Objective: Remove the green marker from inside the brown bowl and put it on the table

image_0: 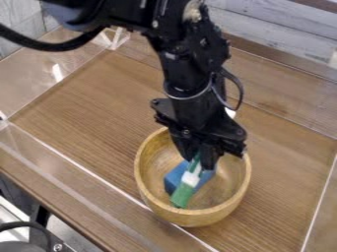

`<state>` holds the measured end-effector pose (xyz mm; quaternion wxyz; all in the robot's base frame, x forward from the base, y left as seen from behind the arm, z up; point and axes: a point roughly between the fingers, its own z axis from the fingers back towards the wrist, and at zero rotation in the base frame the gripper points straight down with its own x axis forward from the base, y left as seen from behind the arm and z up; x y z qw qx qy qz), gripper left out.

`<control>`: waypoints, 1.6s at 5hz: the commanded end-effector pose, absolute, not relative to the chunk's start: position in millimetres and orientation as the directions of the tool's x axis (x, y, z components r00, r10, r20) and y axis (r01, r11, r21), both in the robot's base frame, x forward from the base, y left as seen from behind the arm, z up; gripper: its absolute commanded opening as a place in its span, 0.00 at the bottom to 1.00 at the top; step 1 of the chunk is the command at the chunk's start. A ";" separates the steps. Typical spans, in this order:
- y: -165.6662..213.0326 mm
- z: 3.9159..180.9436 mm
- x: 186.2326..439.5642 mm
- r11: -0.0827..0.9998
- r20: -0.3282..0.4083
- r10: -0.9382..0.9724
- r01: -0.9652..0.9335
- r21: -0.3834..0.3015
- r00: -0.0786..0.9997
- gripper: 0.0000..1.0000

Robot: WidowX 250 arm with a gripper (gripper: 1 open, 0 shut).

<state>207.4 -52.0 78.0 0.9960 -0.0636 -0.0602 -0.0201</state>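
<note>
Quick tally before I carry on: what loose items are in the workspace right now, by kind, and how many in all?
Brown bowl: 1
Green marker, gripped in the gripper over the bowl: 1
Blue block, inside the bowl: 1
Total: 3 loose items on the table
</note>
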 end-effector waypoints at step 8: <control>-40.2 106.7 210.2 0.990 0.162 0.010 0.013 -0.139 0.987 0.00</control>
